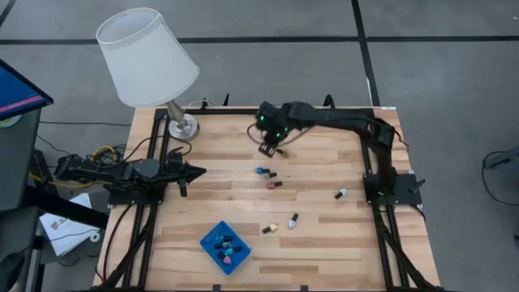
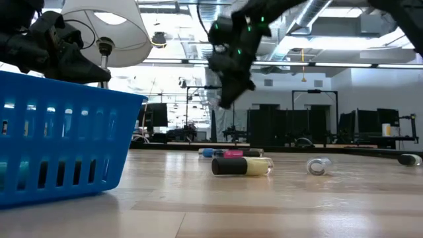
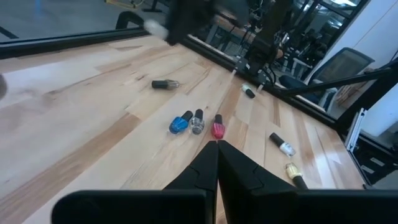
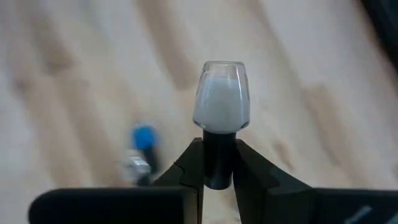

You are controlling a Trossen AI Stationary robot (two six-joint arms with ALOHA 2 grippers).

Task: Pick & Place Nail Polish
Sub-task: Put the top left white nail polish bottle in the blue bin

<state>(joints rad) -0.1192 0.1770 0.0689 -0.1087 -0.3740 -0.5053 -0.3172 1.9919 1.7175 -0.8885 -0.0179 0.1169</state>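
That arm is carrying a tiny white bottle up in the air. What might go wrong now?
The right tool pinches the white nail polish bottle only by its dark cap, so it might slip or swing loose.

The blue basket sits across the table and already holds bottles, so a drop could miss or bounce out.

A fall could scatter the blue bottle and its neighbours below.

The blue basket (image 2: 59, 142) in the low view runs off the left edge, and whatever's inside is just dim shapes through the slots. From above, the bottles in it (image 1: 226, 243) are too tiny to count. The lamp shade (image 2: 99, 26) is chopped off at the top. In the right wrist view the table is pure blur, and the blue bottle (image 4: 143, 138) is probably nail polish, just a smear really.
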